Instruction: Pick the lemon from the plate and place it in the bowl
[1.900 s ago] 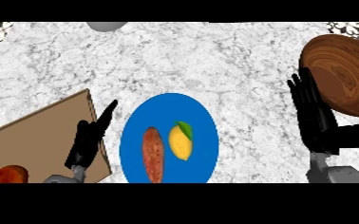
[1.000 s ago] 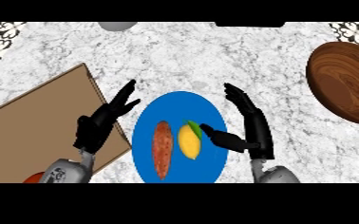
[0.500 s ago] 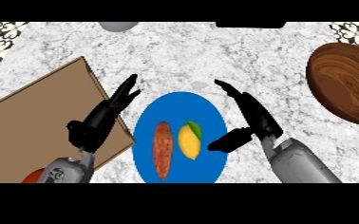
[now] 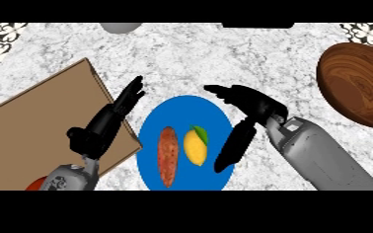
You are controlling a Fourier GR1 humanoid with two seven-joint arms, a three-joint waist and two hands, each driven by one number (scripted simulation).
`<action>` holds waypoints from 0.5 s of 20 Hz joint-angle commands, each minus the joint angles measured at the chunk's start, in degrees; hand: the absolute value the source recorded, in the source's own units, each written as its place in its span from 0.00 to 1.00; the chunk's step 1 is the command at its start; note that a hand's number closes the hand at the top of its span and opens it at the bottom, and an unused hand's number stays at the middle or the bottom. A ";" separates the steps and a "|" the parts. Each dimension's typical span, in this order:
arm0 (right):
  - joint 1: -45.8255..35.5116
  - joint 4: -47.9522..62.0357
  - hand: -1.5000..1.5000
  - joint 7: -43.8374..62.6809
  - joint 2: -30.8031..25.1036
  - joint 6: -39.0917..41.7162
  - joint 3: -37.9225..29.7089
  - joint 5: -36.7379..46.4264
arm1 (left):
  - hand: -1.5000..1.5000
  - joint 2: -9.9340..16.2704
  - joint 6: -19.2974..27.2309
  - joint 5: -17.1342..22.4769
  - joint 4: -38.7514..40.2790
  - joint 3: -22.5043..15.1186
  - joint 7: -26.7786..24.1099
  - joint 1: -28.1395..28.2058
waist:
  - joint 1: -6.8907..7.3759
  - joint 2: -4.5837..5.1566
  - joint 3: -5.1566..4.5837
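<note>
Lemon: small yellow lemon [image 4: 194, 148] lying on round blue plate [image 4: 182, 109], beside long orange sweet potato [image 4: 167, 156]
Right hand [image 4: 251, 108]: fingers spread, holding nothing, over plate's right rim
Left hand [image 4: 105, 123]: fingers straight, holding nothing, left of plate
Bowl: brown wooden bowl [image 4: 351, 89] at right edge

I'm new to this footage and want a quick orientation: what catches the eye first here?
The blue plate at centre front stands out, holding a yellow lemon beside a sweet potato. The right hand, open, hangs at the plate's right edge near the lemon. A wooden bowl sits at the far right edge.
</note>
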 commanded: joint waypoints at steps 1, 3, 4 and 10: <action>-6.85 3.99 0.00 8.94 5.32 2.94 -1.08 -2.34 | 0.50 -0.32 -0.42 -0.49 -1.02 0.47 0.32 0.81 | 0.06 0.10 0.03; -4.17 -0.63 0.00 11.83 2.36 4.29 -1.50 -3.33 | 0.50 -0.18 -1.07 -0.84 -1.49 0.39 -0.45 2.33 | -0.41 -0.03 0.04; -2.01 -0.13 0.00 8.98 3.47 4.07 -0.50 -1.61 | 0.50 1.11 -3.04 1.00 1.04 3.91 -0.38 -0.63 | -0.54 0.05 0.04; -0.20 0.72 0.00 6.23 5.06 3.34 -0.32 4.89 | 0.50 0.31 -3.70 -0.75 -1.52 3.42 -0.68 2.89 | -0.45 0.03 0.06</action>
